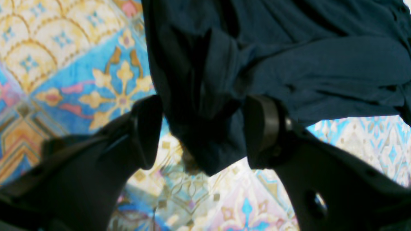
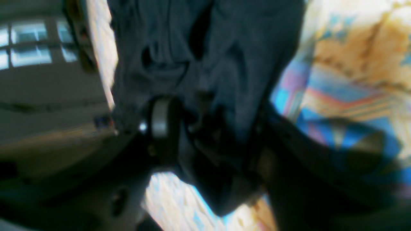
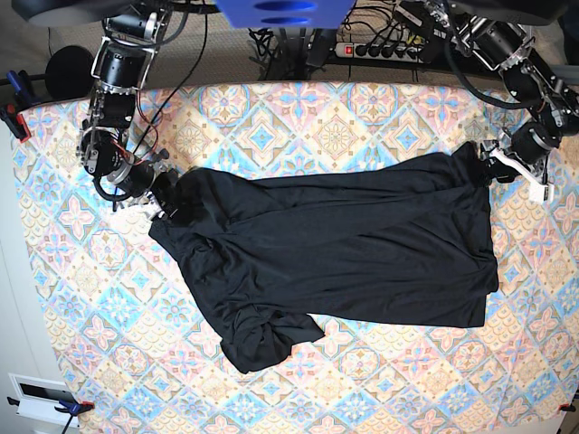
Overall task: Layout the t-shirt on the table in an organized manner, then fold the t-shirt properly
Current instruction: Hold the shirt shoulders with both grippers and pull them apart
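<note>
The black t-shirt (image 3: 344, 244) lies spread across the table (image 3: 335, 127), stretched between both arms, with a crumpled bunch at its near left corner (image 3: 262, 339). My left gripper (image 3: 484, 163) is at the shirt's far right corner. In the left wrist view the gripper (image 1: 205, 128) stands open around a hanging fold of the t-shirt (image 1: 321, 64), with a sliver of table beside one finger (image 1: 147, 128). My right gripper (image 3: 163, 194) is at the shirt's left end. In the blurred right wrist view this gripper (image 2: 213, 128) has t-shirt fabric (image 2: 208, 48) filling the gap between its fingers.
A power strip (image 3: 380, 50) and cables lie behind the table's far edge. Clamps (image 3: 14, 117) hold the patterned cloth at the left edge and near left corner (image 3: 68, 409). The table's left edge runs close to my right arm. A blue part (image 3: 285, 11) hangs at top centre.
</note>
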Robot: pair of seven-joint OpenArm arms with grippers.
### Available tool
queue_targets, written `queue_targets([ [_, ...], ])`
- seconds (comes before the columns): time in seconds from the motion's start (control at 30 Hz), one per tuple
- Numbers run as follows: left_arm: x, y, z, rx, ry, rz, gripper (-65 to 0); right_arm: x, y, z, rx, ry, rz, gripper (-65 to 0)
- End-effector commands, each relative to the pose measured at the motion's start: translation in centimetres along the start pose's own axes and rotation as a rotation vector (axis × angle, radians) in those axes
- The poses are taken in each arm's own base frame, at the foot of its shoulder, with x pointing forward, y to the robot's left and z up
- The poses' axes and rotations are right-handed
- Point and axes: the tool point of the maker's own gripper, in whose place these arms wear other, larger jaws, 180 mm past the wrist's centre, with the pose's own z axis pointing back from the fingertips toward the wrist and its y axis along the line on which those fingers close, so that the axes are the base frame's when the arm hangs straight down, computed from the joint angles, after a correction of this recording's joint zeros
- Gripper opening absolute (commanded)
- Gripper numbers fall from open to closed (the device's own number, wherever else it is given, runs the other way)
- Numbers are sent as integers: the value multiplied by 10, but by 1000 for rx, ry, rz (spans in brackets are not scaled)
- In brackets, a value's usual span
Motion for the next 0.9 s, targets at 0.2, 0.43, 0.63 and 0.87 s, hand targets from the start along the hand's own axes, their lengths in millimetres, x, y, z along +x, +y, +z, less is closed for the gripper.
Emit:
queue_targets([
  [0.2,-9,7,14,4,-1,-10,-258,-11,-4,-11,-9,-9,-11,-633],
  [0.43,-31,15,35,-20,24,15,-258,-10,-4,-11,-9,-14,-11,-647],
  [0.63,-45,16,48,-78,-31,127,-258,-10,-4,-11,-9,-14,-11,-647],
  [0.87,-64,19,34,-163,-65,320,-258,-10,-4,-11,-11,-13,-10,-648],
])
